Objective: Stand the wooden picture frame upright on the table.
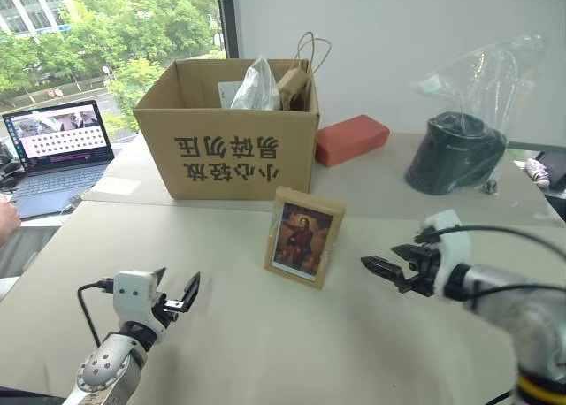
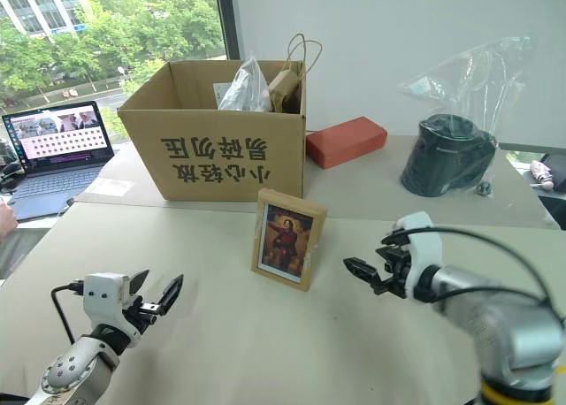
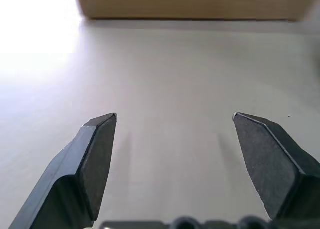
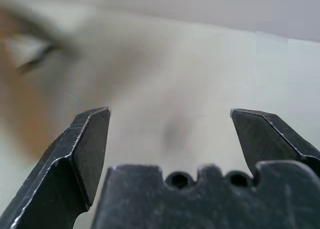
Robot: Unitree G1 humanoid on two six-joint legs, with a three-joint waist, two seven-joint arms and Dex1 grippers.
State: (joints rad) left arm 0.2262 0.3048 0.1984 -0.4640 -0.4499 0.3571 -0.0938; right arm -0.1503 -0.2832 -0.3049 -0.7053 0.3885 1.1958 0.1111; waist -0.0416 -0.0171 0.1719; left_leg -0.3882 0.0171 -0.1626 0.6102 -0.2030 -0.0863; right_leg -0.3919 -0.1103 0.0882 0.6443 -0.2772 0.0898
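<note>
- Left eye view: we see the wooden picture frame [image 1: 304, 237] just below the middle of the picture, standing on its lower edge on the bench [image 1: 292, 343] with the portrait side facing us and leaning slightly back. It stands just in front of the cardboard box [image 1: 228, 140], apart from it. The left claw [image 1: 175, 292] sits at lower left and the right claw [image 1: 382, 267] at right of centre, both well clear of the frame, with nothing between their fingers.
- Right eye view: the same layout, with the frame at centre and bare bench on either side. We judge it light and stiff, with thin wooden rails and a front face that may be glazed, so smooth and breakable. It looks easy to tip, since it seems to rest on a narrow edge and a rear stand we cannot see. The side rails or the top rail look like the safest places to pinch, gently, keeping off the picture face.
- Left wrist view: the two black fingers [image 3: 95, 164] stand wide apart over bare bench, with the box wall along the top edge.
- Right wrist view: the fingers [image 4: 82, 154] are spread wide and empty; a blurred brownish shape at upper left may be the frame, though we cannot tell.
</note>
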